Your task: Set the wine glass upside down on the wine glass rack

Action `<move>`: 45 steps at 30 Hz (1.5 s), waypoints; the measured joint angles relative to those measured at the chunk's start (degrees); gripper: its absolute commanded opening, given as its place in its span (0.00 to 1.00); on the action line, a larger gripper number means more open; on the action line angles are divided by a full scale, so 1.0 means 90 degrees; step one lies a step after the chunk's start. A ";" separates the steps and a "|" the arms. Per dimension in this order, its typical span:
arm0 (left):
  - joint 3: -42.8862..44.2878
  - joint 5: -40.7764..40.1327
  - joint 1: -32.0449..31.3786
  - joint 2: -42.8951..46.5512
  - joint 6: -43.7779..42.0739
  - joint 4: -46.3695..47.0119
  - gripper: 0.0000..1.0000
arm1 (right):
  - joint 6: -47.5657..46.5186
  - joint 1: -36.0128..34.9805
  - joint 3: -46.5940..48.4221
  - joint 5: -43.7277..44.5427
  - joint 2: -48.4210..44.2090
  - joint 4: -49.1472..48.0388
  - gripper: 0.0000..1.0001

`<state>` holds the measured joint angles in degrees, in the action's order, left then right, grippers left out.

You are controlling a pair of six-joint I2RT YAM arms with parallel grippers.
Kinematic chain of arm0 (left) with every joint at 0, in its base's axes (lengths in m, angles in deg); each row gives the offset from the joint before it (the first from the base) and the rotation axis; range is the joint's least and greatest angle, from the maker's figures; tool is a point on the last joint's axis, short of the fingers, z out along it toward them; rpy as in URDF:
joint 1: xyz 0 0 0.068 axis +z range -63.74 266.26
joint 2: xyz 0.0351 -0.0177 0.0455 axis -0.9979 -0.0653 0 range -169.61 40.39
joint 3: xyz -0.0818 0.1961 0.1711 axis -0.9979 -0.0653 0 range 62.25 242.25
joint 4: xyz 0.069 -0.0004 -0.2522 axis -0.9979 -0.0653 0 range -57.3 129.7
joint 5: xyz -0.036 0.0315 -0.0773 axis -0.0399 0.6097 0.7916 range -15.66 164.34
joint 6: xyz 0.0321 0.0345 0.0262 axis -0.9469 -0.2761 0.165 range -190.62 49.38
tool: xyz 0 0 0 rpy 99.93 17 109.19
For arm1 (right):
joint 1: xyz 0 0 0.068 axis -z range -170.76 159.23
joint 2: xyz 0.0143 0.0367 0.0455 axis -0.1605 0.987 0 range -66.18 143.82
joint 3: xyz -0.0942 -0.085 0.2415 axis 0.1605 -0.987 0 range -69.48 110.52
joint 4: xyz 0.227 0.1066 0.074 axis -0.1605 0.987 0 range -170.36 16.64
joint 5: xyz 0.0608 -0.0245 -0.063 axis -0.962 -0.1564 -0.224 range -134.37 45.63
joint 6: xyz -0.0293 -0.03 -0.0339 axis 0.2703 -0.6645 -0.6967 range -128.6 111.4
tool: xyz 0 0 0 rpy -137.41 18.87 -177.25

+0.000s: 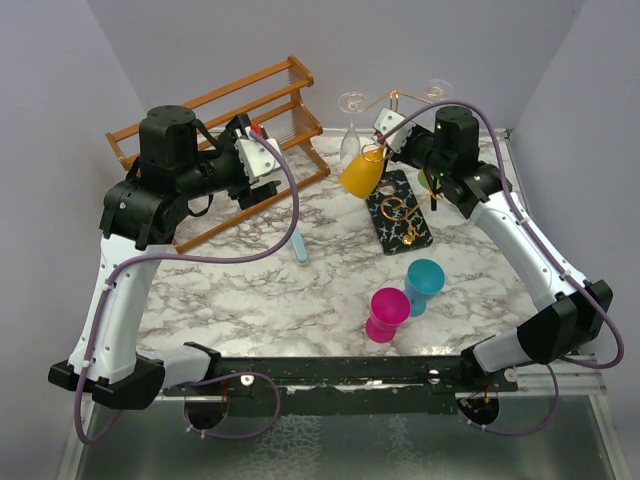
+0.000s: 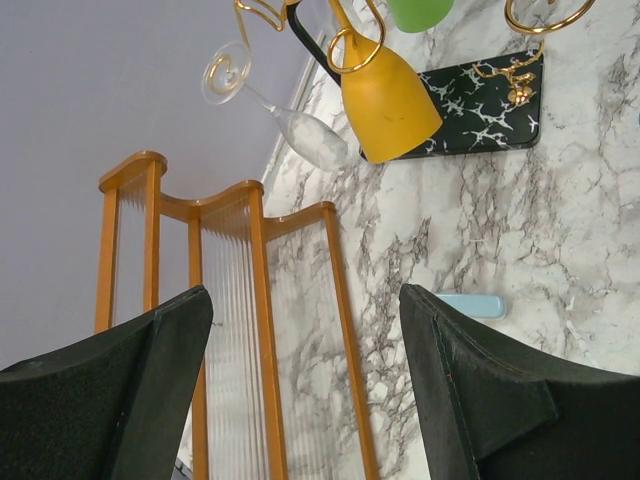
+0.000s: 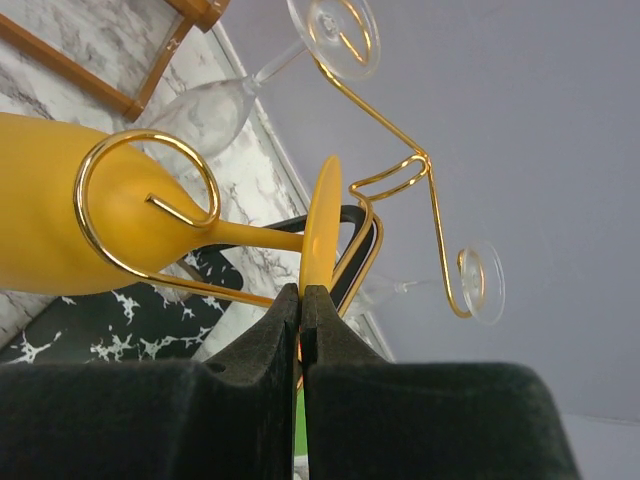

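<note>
The yellow wine glass (image 1: 362,172) hangs bowl-down among the gold wire arms of the wine glass rack (image 1: 400,212), above its black, white-veined base. My right gripper (image 1: 386,134) is shut on the rim of the glass's yellow foot. In the right wrist view the pads (image 3: 270,340) pinch that foot disc, the stem and bowl (image 3: 50,215) run left behind a gold spiral arm (image 3: 140,205), and the gripper (image 3: 301,295) sits by the black post. My left gripper (image 1: 262,170) (image 2: 305,300) stands open and empty over the wooden shelf rack.
Two clear glasses (image 1: 351,135) (image 1: 437,90) hang upside down on the rack, with a green glass (image 2: 420,12) there too. A brown slatted shelf rack (image 1: 230,120) stands back left. Pink (image 1: 387,312) and blue (image 1: 424,283) glasses stand front centre. A light-blue stick (image 1: 300,245) lies mid-table.
</note>
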<state>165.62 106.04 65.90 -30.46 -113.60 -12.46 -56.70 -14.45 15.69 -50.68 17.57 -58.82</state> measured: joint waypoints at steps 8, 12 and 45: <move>0.0000 0.0036 0.0000 -0.0012 0.0005 0.0000 0.78 | -0.0515 0.0000 -0.0102 -0.0112 -0.0197 0.0287 0.01; 0.0000 0.0056 0.0005 -0.0019 0.0012 0.0000 0.78 | -0.0646 0.0000 -0.0102 -0.0308 -0.0236 0.0464 0.01; 0.0000 0.0121 0.0046 -0.0022 0.0015 -0.0112 0.79 | -0.0600 -0.0097 0.0321 -0.1455 -0.0070 0.0986 0.02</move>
<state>165.62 107.13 66.31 -30.65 -113.47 -13.47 -62.10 -15.32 18.57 -63.77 16.94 -49.94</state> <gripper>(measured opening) 0.787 0.020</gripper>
